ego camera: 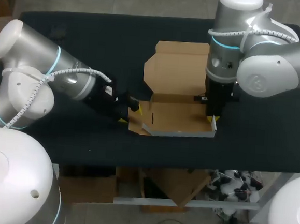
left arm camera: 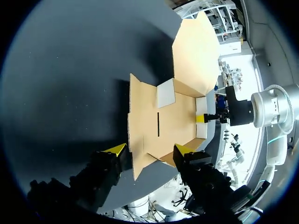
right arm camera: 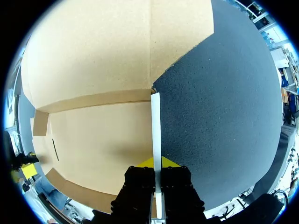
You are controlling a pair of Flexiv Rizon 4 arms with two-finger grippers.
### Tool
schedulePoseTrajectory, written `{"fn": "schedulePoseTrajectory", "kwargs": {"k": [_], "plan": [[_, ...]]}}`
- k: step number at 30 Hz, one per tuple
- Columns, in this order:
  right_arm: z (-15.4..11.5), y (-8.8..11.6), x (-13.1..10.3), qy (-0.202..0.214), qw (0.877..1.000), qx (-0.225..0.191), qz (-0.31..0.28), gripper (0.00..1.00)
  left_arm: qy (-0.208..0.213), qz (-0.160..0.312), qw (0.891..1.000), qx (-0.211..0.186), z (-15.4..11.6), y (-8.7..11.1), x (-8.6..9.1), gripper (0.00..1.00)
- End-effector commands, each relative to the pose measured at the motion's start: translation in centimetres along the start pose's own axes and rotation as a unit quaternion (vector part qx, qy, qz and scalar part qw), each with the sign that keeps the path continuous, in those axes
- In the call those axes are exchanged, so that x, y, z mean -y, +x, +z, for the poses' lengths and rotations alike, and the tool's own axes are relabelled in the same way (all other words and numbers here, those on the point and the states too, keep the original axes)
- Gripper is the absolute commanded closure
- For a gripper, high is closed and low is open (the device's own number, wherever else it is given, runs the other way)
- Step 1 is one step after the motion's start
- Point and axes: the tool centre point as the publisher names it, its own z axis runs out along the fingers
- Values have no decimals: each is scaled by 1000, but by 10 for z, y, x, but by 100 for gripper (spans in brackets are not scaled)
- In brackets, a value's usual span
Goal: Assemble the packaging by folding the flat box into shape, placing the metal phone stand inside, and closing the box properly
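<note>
A brown cardboard box lies open in the middle of the table, its lid spread flat behind it. My right gripper comes down at the box's right end. In the right wrist view it is shut on the thin upright side wall. My left gripper is at the box's left end. Its fingers stand apart, straddling the left flap, and the box floor stretches ahead of them to my right gripper.
The black table has bare cloth to the left, right and back of the box. Its front edge runs a short way in front of the box.
</note>
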Motion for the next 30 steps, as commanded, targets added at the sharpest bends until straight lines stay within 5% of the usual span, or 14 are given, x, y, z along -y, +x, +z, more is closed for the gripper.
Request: {"fn": "schedulePoseTrajectory", "kwargs": {"k": [1, 6, 8, 9, 18, 30], "plan": [[1, 1, 0, 0, 1000, 1, 1, 100, -3, 1, 1000, 1, 12, -1, 5, 44], [1, 1, 0, 0, 1000, 1, 1, 100, -1, 3, 1000, 14, 17, 0, 6, 56], [1, 1, 0, 0, 1000, 1, 1, 100, 1, 5, 1000, 21, 19, 2, 7, 78], [1, 1, 0, 0, 1000, 1, 1, 100, 1, 5, 1000, 21, 19, 2, 7, 99], [1, 1, 0, 0, 1000, 1, 1, 100, 19, 30, 996, 83, 16, 23, 7, 100], [1, 1, 0, 0, 1000, 1, 1, 100, 70, 67, 968, 233, 28, 57, 0, 100]]}}
